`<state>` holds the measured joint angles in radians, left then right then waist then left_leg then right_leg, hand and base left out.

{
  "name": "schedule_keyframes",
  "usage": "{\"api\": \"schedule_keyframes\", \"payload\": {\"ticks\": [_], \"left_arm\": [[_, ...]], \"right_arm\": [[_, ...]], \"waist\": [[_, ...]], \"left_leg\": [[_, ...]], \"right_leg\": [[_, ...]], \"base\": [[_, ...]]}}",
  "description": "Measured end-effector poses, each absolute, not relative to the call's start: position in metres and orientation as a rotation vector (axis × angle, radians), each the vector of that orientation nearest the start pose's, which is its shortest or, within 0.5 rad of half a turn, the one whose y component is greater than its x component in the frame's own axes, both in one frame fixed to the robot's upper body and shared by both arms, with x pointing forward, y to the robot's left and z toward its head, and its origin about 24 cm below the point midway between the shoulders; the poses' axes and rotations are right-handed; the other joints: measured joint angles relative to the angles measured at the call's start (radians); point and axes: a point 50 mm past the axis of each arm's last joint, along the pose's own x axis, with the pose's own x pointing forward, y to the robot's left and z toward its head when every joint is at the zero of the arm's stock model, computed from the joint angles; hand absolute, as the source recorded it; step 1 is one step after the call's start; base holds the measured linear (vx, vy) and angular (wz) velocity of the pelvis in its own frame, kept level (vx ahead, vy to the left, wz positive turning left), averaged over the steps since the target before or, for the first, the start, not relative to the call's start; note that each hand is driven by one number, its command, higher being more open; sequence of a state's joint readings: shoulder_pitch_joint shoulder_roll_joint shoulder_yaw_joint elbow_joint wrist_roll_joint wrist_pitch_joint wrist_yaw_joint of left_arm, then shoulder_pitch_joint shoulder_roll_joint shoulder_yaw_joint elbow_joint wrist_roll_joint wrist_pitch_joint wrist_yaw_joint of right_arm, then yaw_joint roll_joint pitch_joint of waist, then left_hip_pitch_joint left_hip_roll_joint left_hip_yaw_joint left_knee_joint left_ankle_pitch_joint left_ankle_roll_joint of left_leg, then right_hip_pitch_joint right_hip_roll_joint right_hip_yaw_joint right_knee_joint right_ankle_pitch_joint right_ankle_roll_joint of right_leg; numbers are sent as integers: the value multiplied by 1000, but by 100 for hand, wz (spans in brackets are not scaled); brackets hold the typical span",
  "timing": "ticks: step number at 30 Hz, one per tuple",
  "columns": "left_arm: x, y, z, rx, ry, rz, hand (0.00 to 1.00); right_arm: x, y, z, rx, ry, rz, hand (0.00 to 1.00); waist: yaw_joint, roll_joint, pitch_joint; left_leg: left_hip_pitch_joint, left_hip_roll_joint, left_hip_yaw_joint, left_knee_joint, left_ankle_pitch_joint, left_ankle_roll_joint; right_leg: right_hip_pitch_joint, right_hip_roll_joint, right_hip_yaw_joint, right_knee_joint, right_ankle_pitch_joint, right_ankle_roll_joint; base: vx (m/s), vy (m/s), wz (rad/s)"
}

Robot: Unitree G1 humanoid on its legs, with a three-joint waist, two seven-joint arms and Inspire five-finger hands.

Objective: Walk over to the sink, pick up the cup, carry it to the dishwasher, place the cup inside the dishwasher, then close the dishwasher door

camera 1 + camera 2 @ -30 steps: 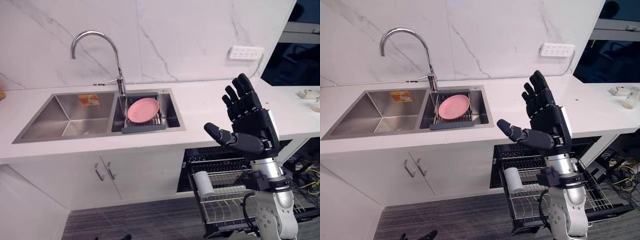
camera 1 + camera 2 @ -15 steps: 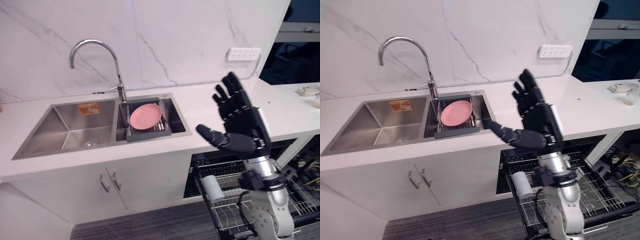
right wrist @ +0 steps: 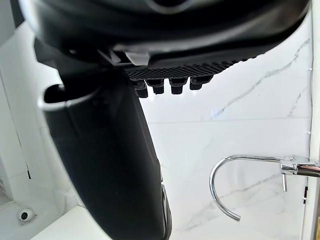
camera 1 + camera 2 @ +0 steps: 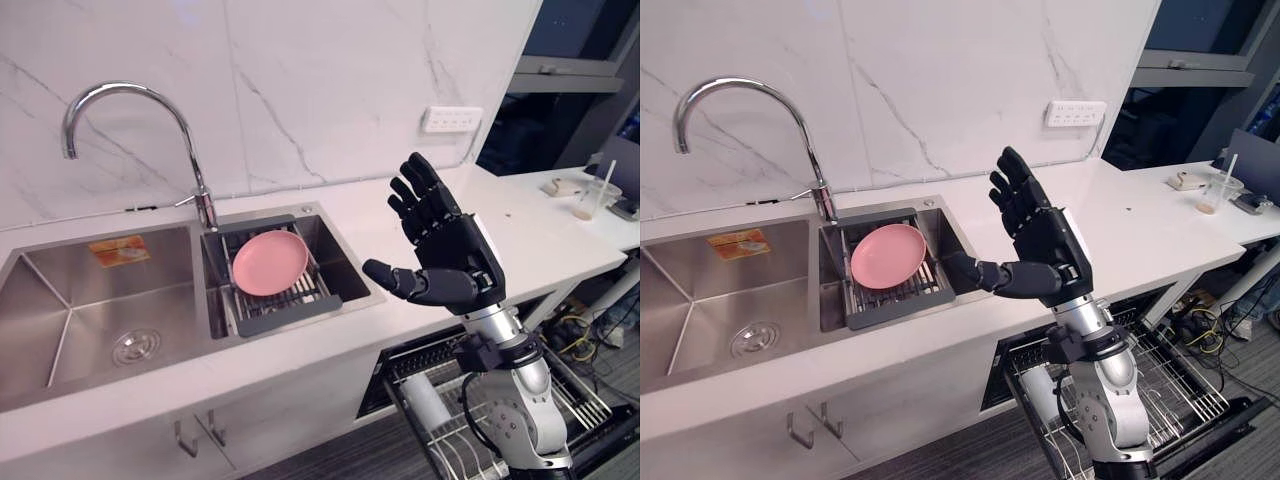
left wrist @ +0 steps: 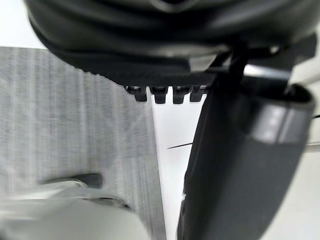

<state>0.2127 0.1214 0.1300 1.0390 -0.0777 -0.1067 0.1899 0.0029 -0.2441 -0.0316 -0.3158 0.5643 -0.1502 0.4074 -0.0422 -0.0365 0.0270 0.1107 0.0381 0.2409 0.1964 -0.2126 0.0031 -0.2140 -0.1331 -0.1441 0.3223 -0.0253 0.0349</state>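
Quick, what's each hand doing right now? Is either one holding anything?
Left hand: open, holding nothing.
Right hand: open, held up with fingers spread, holding nothing.

Your right arm (image 4: 1108,395) covers part of the dishwasher rack (image 4: 1170,375) and one side of the white cup (image 4: 1033,392) lying in it. The bottom edge cuts the rack off. The sink (image 4: 45,290) runs off the left edge. The little things (image 4: 562,185) on the far counter (image 4: 540,240) are a clear plastic cup with a straw and a small white object.
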Motion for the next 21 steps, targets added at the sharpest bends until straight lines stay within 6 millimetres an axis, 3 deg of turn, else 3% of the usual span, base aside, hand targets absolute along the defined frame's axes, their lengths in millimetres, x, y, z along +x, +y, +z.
{"api": "schedule_keyframes", "payload": {"ticks": [1, 2, 5, 6, 11, 16, 21], "left_arm": [[51, 230, -159, 90, 1111, 458, 100], [52, 224, -160, 62, 1112, 470, 100], [52, 222, -161, 13, 1104, 518, 100], [52, 224, -158, -67, 1048, 670, 100], [51, 225, -158, -67, 1048, 669, 100], [45, 225, -163, -179, 1112, 630, 100], [28, 226, -169, -357, 1234, 537, 100]], "right_arm": [[236, -171, 140, 216, -521, 477, 100], [240, -171, 142, 207, -524, 485, 100], [241, -174, 146, 200, -536, 469, 100], [237, -164, 154, 232, -579, 524, 100], [237, -164, 153, 233, -578, 523, 100], [233, -165, 143, 268, -543, 468, 100], [230, -191, 135, 122, -489, 266, 100]], "waist": [[4, 0, 14], [7, 20, 18], [6, 29, 24], [58, -1, 39], [58, -1, 39], [58, -6, 42], [57, -21, 52]], "left_leg": [[15, -3, -14, 24, -29, -18], [16, 26, -20, 32, -34, -24], [32, 55, -47, -12, -32, -31], [35, 39, -47, -106, 14, -36], [33, 39, -48, -106, 14, -36], [26, 47, -47, -102, 14, -37], [23, 59, -42, -94, 11, -47]], "right_leg": [[22, 7, -7, -30, 43, 9], [45, 29, -14, -61, 46, 4], [105, 71, -47, -171, 69, -7], [181, 80, -74, -410, 217, -10], [181, 80, -75, -411, 217, -10], [175, 82, -83, -412, 210, -14], [175, 85, -121, -412, 190, -24]], "base": [[247, -143, 10], [229, -142, 6], [141, -111, 11], [44, -34, 6], [0, 0, 0], [0, 0, 0], [0, 0, 1]]}}
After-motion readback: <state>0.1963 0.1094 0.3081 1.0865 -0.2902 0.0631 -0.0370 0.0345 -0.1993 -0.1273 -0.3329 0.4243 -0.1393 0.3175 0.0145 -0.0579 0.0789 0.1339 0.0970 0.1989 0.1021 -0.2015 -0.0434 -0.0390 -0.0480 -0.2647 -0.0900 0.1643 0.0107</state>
